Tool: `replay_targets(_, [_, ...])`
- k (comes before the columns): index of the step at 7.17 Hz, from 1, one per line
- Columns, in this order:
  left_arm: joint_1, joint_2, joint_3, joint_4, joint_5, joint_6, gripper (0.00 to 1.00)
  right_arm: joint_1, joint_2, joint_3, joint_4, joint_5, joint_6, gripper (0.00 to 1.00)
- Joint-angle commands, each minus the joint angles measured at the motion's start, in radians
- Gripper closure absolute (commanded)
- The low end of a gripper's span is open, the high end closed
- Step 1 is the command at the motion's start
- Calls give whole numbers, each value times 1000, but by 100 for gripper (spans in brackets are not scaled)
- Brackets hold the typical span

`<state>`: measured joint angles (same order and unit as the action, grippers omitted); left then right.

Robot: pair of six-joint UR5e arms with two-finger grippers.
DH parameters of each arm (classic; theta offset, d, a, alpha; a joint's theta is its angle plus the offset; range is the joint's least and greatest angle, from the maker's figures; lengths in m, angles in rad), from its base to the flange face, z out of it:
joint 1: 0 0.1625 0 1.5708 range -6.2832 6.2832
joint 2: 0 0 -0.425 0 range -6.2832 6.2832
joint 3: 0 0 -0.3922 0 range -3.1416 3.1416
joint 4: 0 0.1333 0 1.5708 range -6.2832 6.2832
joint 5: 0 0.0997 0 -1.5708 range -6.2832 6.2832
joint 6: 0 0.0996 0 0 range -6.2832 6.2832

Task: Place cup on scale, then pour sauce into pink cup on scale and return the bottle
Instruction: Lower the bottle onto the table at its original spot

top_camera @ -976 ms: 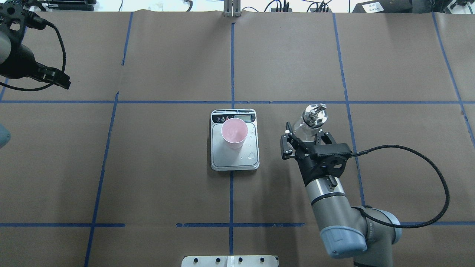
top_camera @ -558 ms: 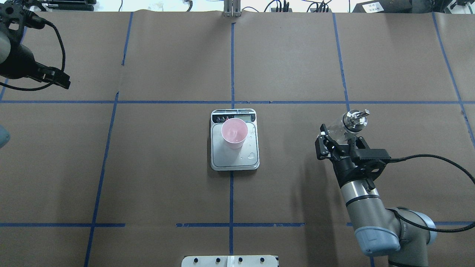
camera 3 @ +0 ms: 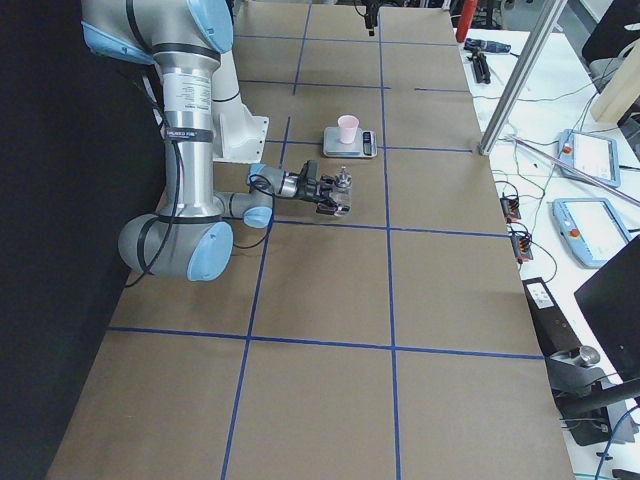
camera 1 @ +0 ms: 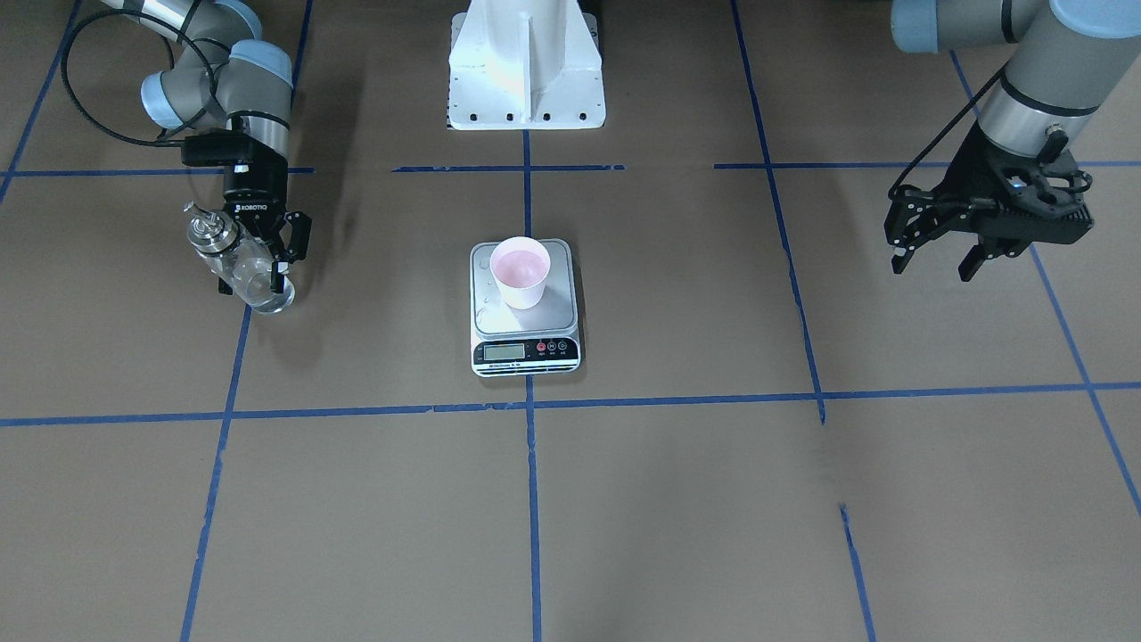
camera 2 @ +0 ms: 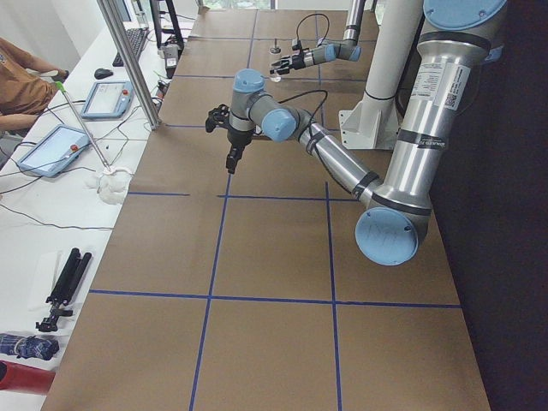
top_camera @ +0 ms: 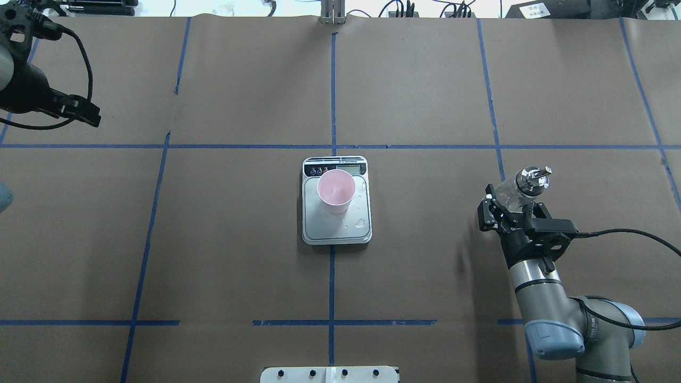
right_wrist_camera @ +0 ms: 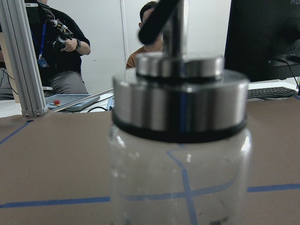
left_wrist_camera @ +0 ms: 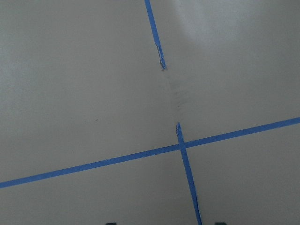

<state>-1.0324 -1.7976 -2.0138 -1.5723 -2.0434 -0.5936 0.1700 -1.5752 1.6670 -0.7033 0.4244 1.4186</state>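
**q:** anything hard to make out?

**a:** yeah, what's inside the clear glass bottle (camera 1: 235,262). right gripper (camera 1: 253,278) clamps it, well apart from the steel scale (camera 1: 558,300), with the pink paper cup (camera 1: 520,273) on top. left gripper (camera 1: 931,264) hangs with fingers spread.

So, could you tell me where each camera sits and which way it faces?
Front-facing: across table, facing robot; both arms show.
Overhead: behind robot, looking down; both arms.
Exterior left: left table end; left arm near.
Exterior right: right end; right arm near.
Left wrist: downward at taped table.
Right wrist: level, past the bottle.
Shared: front-facing and overhead both show cup on scale.
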Motion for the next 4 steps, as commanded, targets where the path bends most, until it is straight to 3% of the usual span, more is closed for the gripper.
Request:
replay_targets(1, [0,1,-5,0,0,-5,24,-1,0,-39,1,-1,3,100])
replay_targets(4, [0,4,-13,0,2,-6,24,-1,15,-38,2,-1,3,100])
